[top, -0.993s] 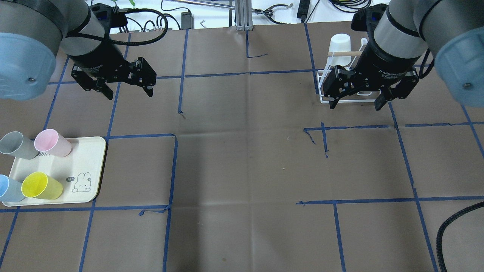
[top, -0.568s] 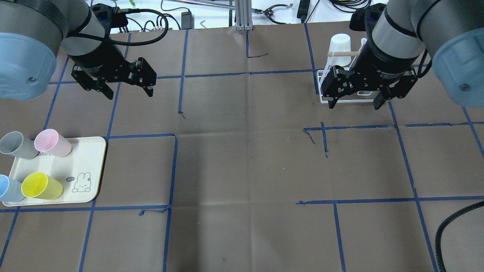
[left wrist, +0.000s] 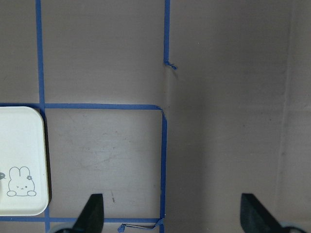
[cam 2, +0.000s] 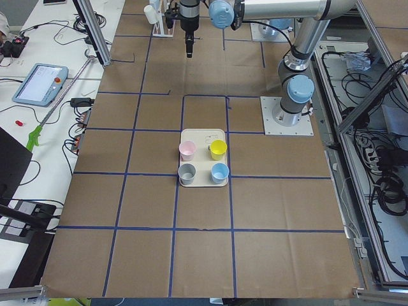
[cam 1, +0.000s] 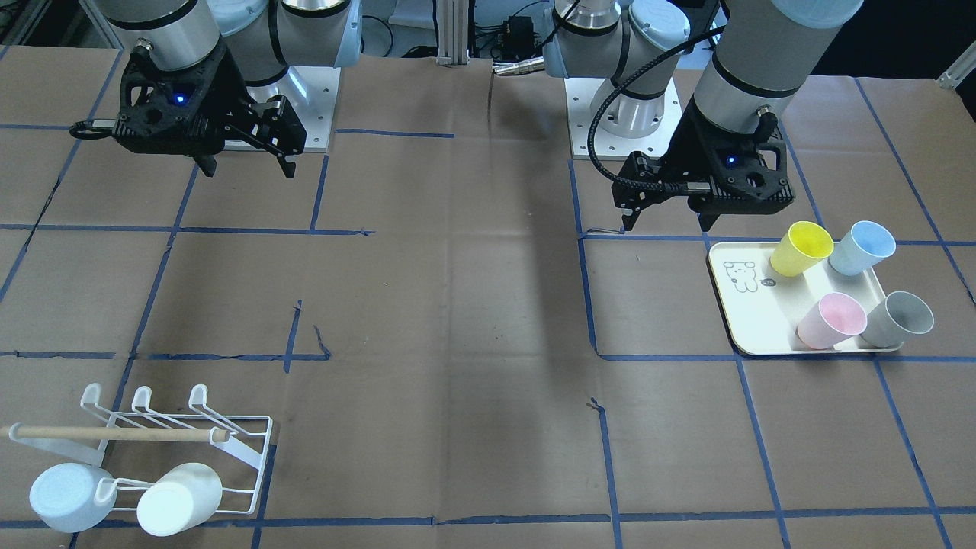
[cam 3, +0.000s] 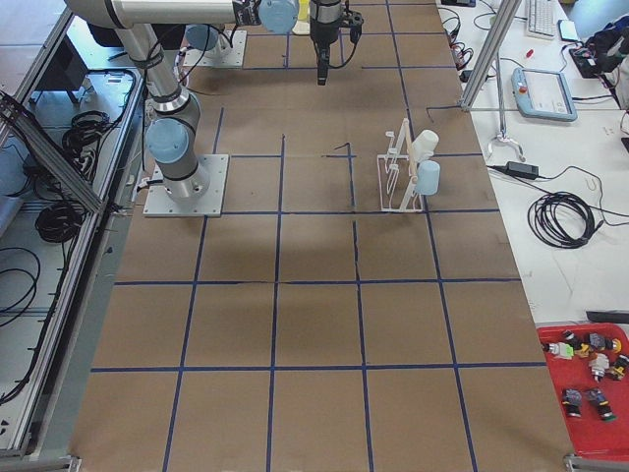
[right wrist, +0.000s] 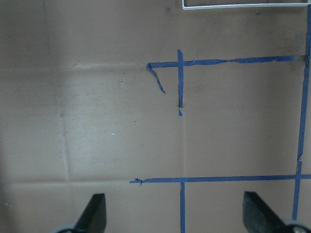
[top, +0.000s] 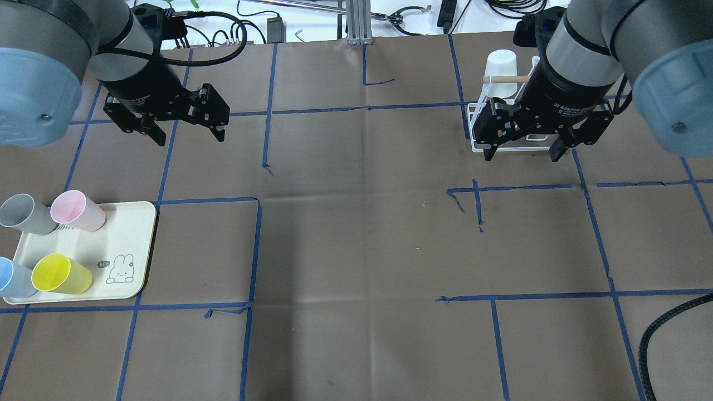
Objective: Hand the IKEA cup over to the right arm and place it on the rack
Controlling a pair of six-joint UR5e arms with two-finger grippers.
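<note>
Four IKEA cups lie on a cream tray (top: 129, 245) at the near left: pink (top: 76, 210), grey (top: 22, 213), yellow (top: 58, 274) and blue (top: 11, 277). My left gripper (top: 191, 138) hangs open and empty above the table, beyond the tray. My right gripper (top: 521, 156) is open and empty, just in front of the white wire rack (top: 473, 127). The rack (cam 1: 175, 427) holds a white cup (cam 1: 179, 499) and a pale blue cup (cam 1: 69, 496) on its outer prongs. Both wrist views show spread fingertips over brown paper.
Brown paper with blue tape lines covers the table. The tray's corner with a rabbit drawing (left wrist: 19, 182) shows in the left wrist view. The rack's base edge (right wrist: 243, 6) shows at the top of the right wrist view. A ribbed black hose (top: 663, 334) curves in at near right.
My right arm has barely moved, its gripper staying open by the rack. My left arm and the cups have not visibly moved.
</note>
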